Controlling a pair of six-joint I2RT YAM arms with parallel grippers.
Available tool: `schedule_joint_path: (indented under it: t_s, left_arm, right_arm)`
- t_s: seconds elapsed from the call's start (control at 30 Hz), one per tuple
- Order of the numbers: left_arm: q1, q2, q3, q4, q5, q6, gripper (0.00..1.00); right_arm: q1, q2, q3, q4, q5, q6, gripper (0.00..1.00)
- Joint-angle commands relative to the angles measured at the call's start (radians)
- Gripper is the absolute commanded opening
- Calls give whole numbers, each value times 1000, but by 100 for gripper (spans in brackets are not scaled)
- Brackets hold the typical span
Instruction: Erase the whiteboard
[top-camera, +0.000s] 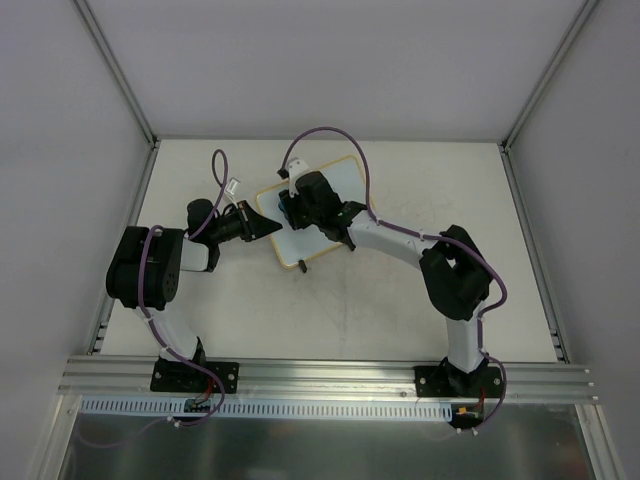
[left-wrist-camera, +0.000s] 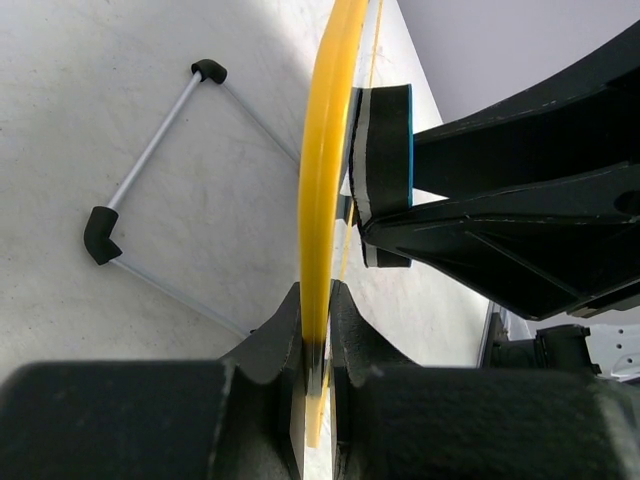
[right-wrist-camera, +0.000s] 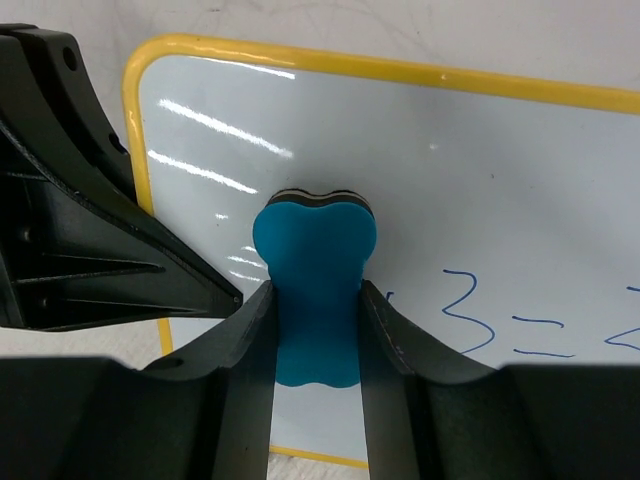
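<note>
The whiteboard (top-camera: 335, 190), glossy white with a yellow frame, lies tilted at mid-table. My left gripper (top-camera: 272, 226) is shut on its left edge; the left wrist view shows the yellow frame (left-wrist-camera: 322, 200) pinched between the jaws. My right gripper (top-camera: 288, 208) is shut on the blue eraser (right-wrist-camera: 313, 290) and holds it against the board's white face (right-wrist-camera: 450, 170) near the left side. Blue writing "3 =" (right-wrist-camera: 470, 315) sits to the right of the eraser. The eraser also shows edge-on in the left wrist view (left-wrist-camera: 385, 150).
A wire stand with black corner feet (left-wrist-camera: 100, 232) lies under the board. A black foot (top-camera: 301, 266) sticks out at the board's near edge. White enclosure walls surround the table, and an aluminium rail (top-camera: 330, 372) runs along the near side.
</note>
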Motion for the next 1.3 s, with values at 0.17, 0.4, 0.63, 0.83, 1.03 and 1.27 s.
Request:
schedule_joint_path:
  t_s: [0.17,0.4,0.63,0.83,1.03,1.27]
  left_arm:
    - [11,-3,-2,-114,-230,71,0]
    - [11,-3,-6,-104,-224,71,0]
    - [11,-5,-11,-93,-216,71,0]
    - [11,-3,-9,-87,-212,74,0]
    - [11,-3,-12,-84,-212,74,0]
    - [11,-10,-28,-52,-207,74,0]
  right_arm:
    - [-1,-57,-230,87,21,69,0]
    - [7,-93,-376,156,27,113,0]
    - [10,-79,-344,149,47,99,0]
    - [-2,-36,-183,60,31,63,0]
    - [10,-28,-88,31,-18,60,0]
    - [18,-20,-103,26,-2,69,0]
